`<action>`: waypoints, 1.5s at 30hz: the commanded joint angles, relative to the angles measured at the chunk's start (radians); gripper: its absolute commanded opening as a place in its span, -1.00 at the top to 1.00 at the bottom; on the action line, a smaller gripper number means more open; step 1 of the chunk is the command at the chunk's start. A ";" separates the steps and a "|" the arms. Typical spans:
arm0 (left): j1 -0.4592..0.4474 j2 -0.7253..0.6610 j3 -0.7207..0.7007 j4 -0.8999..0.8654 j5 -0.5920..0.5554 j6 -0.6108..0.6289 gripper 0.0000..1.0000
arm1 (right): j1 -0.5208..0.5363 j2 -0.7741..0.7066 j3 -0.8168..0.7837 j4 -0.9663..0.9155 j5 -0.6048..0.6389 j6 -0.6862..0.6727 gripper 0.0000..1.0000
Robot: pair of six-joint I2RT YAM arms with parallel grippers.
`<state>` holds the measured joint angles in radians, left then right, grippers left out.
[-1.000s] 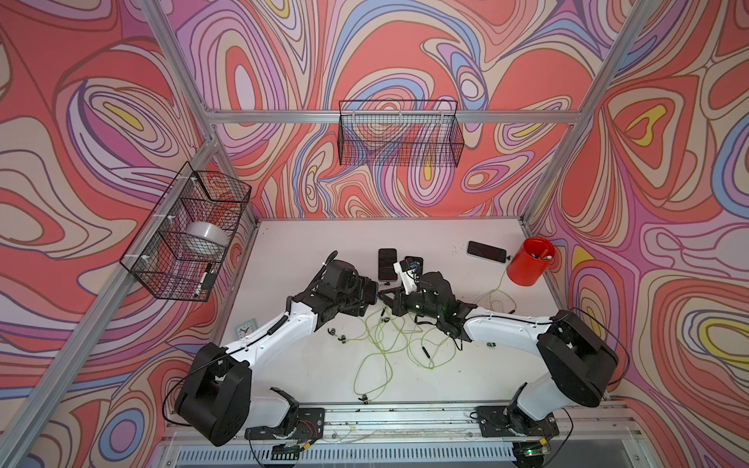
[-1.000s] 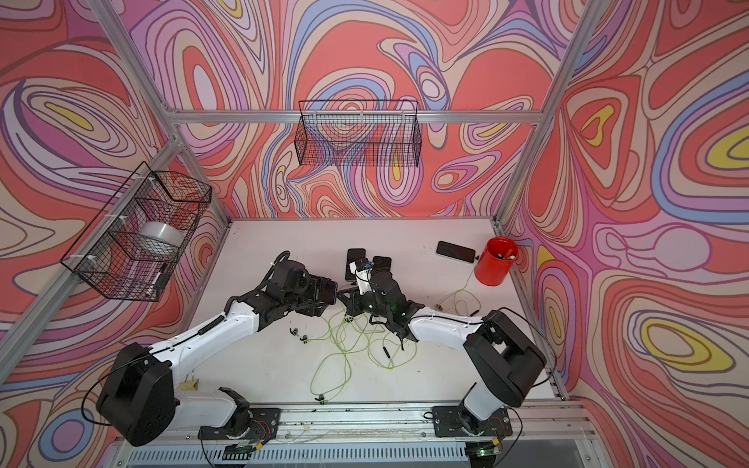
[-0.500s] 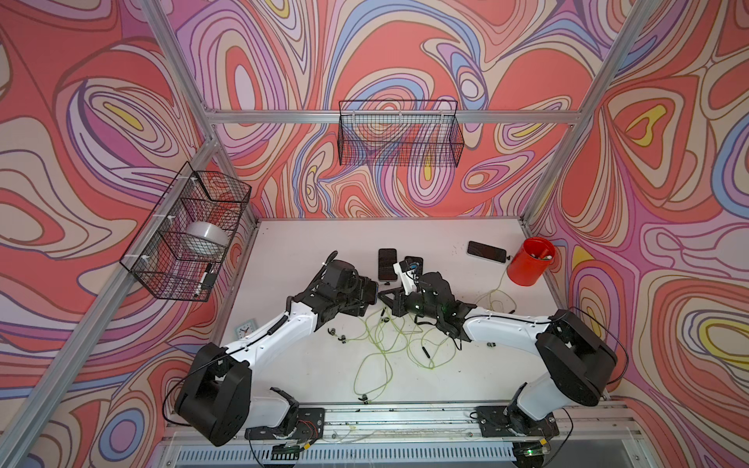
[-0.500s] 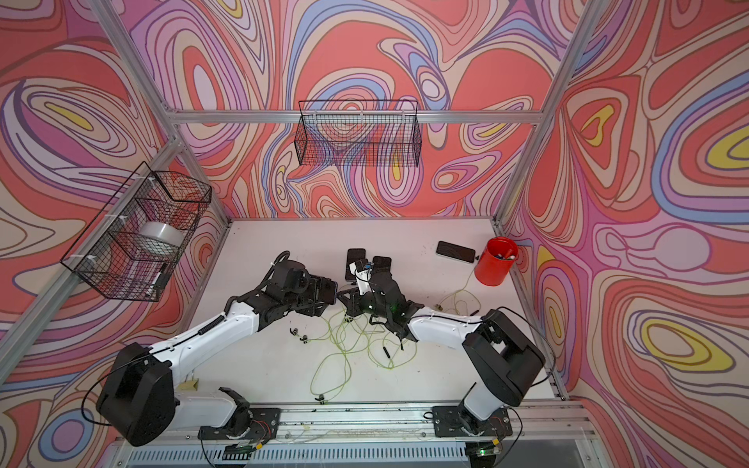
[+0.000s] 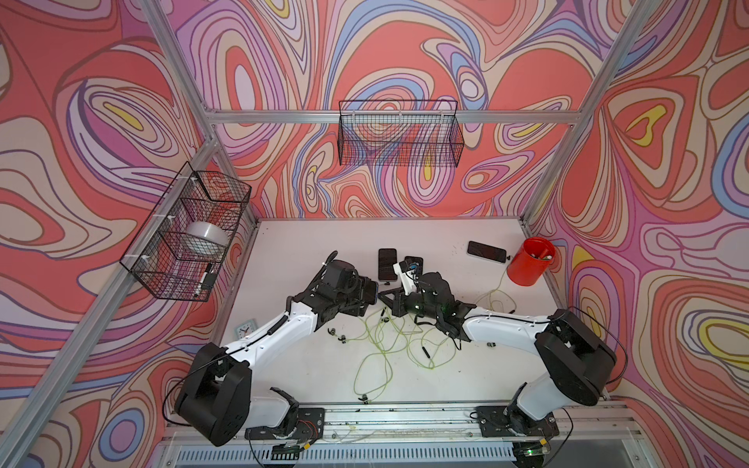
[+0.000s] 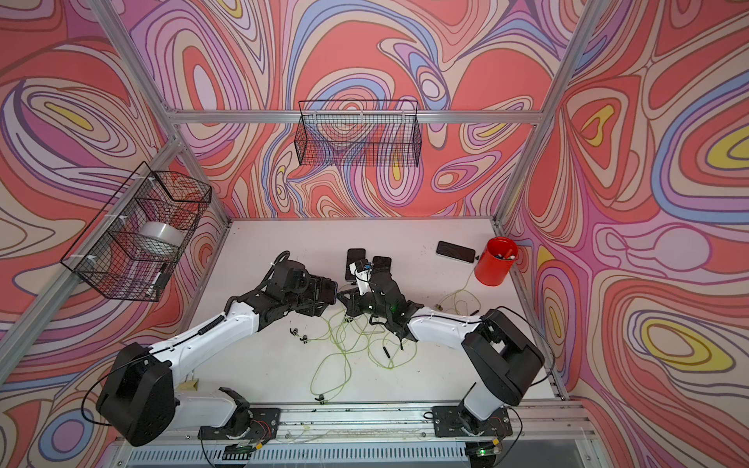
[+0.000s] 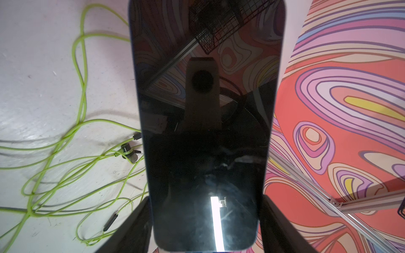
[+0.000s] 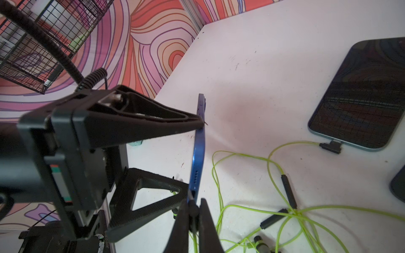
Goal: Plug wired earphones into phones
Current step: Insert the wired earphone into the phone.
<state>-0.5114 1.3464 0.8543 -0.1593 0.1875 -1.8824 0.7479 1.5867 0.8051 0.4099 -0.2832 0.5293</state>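
My left gripper (image 7: 206, 219) is shut on a black phone (image 7: 203, 131) by its long sides and holds it clear of the table; seen edge-on, its rim is blue (image 8: 199, 153). My right gripper (image 8: 194, 210) is shut on the dark plug (image 8: 193, 204) of one yellow-green wired earphone, with the plug's tip at the port in that phone's bottom edge. Both grippers meet at mid-table in both top views (image 5: 379, 295) (image 6: 337, 296). More earphones (image 5: 389, 344) lie tangled in front. A second phone (image 8: 359, 94) lies flat with a plug (image 8: 332, 147) in it.
Two phones (image 5: 387, 264) (image 5: 414, 263) lie behind the grippers, and another phone (image 5: 486, 251) lies at the back right beside a red cup (image 5: 530, 267). A small clock (image 5: 245, 329) sits at the table's left edge. Wire baskets (image 5: 186, 235) (image 5: 399, 135) hang on the walls.
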 commanded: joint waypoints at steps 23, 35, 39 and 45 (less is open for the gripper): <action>-0.001 -0.024 0.005 0.034 0.011 -0.003 1.00 | 0.007 0.066 0.055 -0.051 0.021 0.019 1.00; -0.001 -0.018 0.022 0.028 0.019 0.010 1.00 | 0.008 0.090 0.091 -0.114 0.017 0.015 1.00; -0.003 -0.016 0.023 0.029 0.024 0.014 1.00 | 0.008 0.104 0.109 -0.141 0.003 0.010 1.00; -0.003 -0.022 0.019 0.025 0.019 0.012 1.00 | 0.008 0.119 0.138 -0.208 0.009 0.003 1.00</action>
<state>-0.5018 1.3464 0.8524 -0.1860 0.1406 -1.8748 0.7494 1.6718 0.9237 0.2771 -0.2932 0.5438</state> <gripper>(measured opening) 0.705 0.079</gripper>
